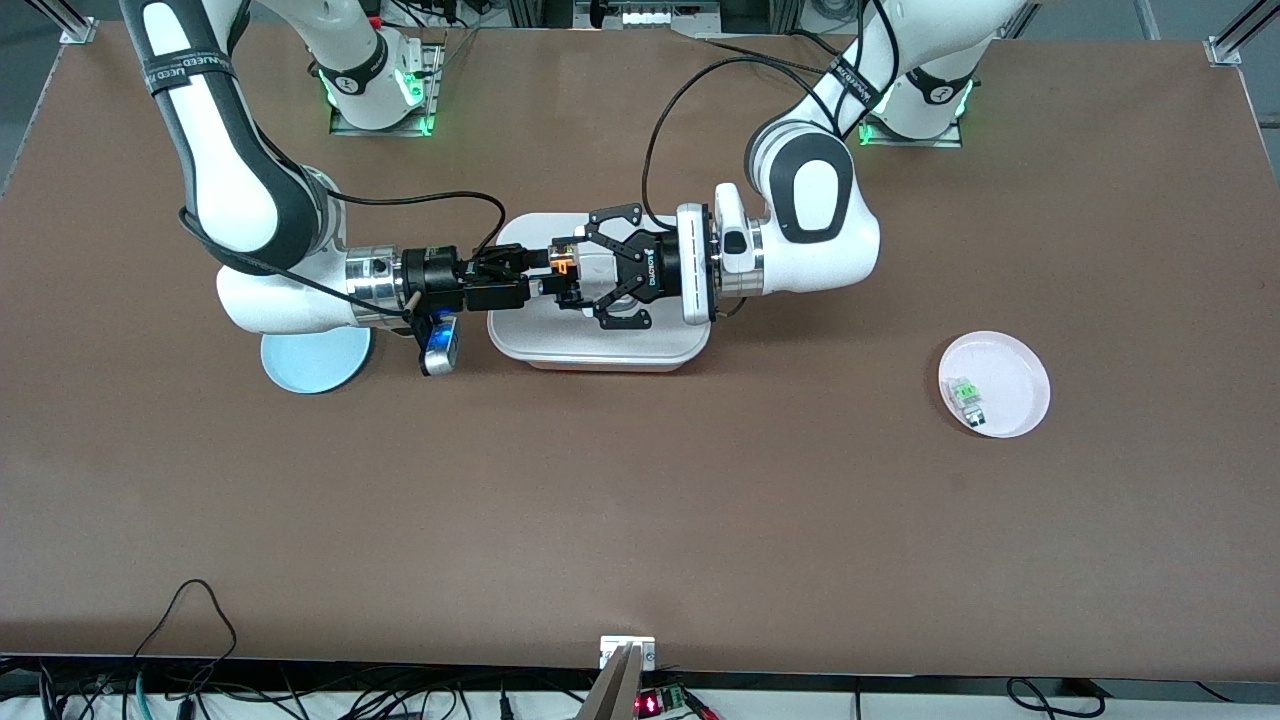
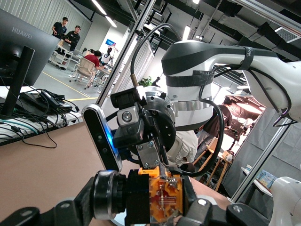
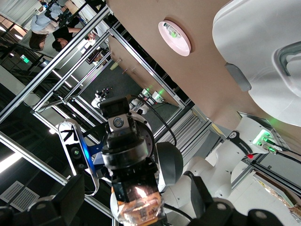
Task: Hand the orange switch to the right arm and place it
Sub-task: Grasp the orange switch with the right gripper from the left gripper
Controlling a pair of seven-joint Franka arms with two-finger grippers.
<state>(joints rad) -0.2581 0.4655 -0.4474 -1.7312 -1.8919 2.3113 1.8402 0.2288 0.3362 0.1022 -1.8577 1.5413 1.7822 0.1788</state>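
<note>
Fingers of left gripper [image 1: 572, 272] clamped on orange switch [image 1: 564, 266], held level over white tray [image 1: 600, 352] for handover | right gripper [image 1: 545, 272] fingers spread around switch from 9 o'clock, not yet gripping | blue plate [image 1: 312, 364] probably placing spot

We see only a sliver of the blue plate [image 1: 312, 362] under the right arm [image 1: 250, 220], and the part [image 1: 966, 397] on the pink plate [image 1: 1010, 372] is too small to read.
</note>
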